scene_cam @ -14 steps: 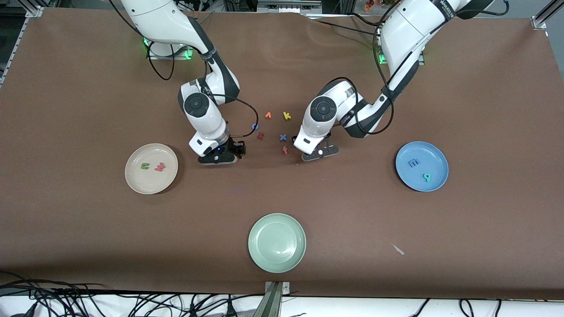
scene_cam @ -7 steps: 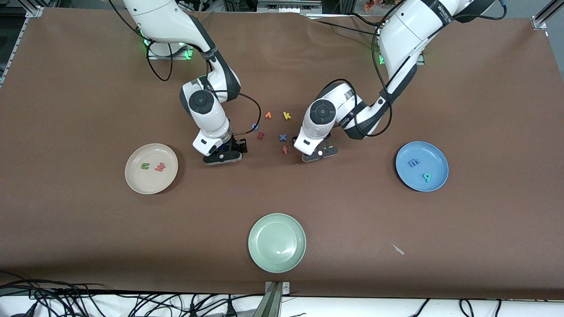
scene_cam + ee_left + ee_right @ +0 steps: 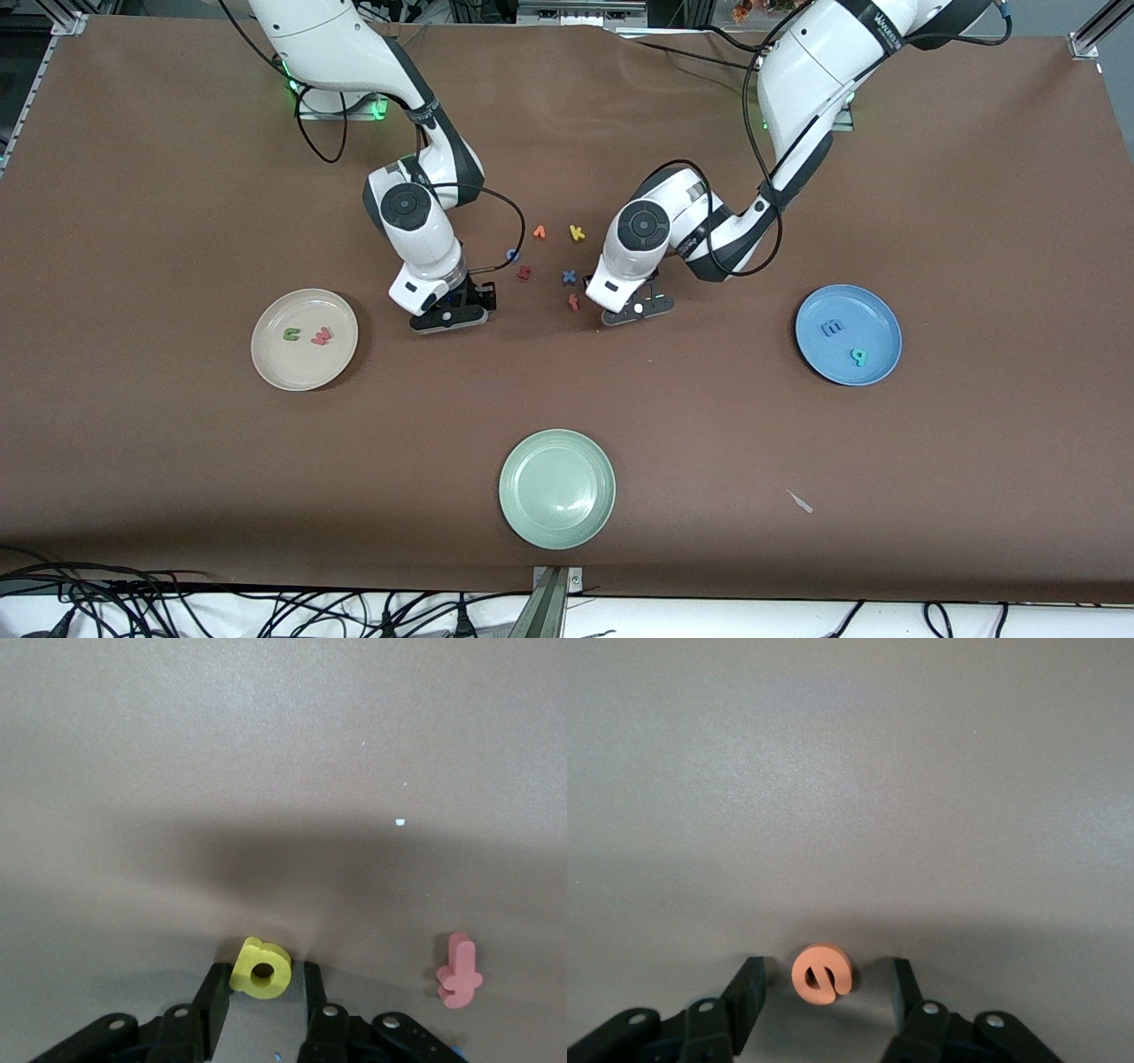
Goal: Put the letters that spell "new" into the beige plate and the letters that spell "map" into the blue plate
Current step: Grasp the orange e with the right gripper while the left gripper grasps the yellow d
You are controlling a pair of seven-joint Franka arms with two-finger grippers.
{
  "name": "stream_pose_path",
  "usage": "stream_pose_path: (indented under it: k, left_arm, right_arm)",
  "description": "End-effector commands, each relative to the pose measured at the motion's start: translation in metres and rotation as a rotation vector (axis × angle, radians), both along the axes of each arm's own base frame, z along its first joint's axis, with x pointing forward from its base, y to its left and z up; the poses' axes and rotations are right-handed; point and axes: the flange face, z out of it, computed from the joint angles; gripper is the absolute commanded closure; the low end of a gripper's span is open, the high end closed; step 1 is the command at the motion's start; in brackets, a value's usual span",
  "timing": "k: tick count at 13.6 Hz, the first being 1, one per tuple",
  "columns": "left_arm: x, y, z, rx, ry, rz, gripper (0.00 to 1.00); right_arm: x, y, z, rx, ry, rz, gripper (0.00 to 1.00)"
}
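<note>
Yellow a point(image 3: 261, 970): I see it between my left gripper's point(image 3: 262, 999) fingers, on the table, tilted on edge with its hole facing the wrist camera; one finger touches it, the other stands a sliver off.
Left gripper state: closing in around the a, grip not yet firm on both sides.
Orange e point(image 3: 821, 974): it sits between my right gripper's point(image 3: 824, 992) fingers, face toward the camera, with clear gaps on both sides.
Right gripper state: open, straddling the e, touching nothing.
Beige plate point(image 3: 268, 365): toward the right arm's end of the table; holds the green n point(image 3: 291, 335) and pinkish-red w point(image 3: 322, 336) side by side.
Blue plate point(image 3: 877, 315): toward the left arm's end; holds the blue m point(image 3: 832, 328) and teal p point(image 3: 857, 356).
Orange-red f point(image 3: 458, 970): lying just beside my left gripper, long axis running away from the camera.
Pale green plate point(image 3: 557, 488): nearest the front camera.
</note>
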Motion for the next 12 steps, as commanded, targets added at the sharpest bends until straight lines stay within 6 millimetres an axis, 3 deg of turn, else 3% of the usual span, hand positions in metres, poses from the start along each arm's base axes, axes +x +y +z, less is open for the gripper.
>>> stream_pose_path:
  k: [1,3,4,8,12]
  left_arm:
    - [0.003,-0.004,-0.005,0.018,-0.023,-0.005,0.63]
    - [0.003,-0.004,-0.006,0.019,-0.023,-0.006,0.67]
    - [0.003,-0.003,-0.006,0.021,-0.023,-0.007,0.68]
    - [0.005,0.002,-0.011,0.038,-0.033,-0.023,0.79]
    - [0.031,0.021,0.013,0.059,-0.033,-0.003,0.82]
  right_arm:
    - [-0.003,-0.002,-0.004,-0.007,-0.012,0.018,0.55]
    - [-0.003,-0.002,-0.004,-0.007,-0.012,0.018,0.75]
    - [-0.003,-0.002,-0.004,-0.007,-0.012,0.019,0.79]
    - [0.008,-0.011,0.013,-0.010,-0.028,0.029,0.79]
    - [0.033,-0.067,0.053,-0.094,0.032,0.111,0.79]
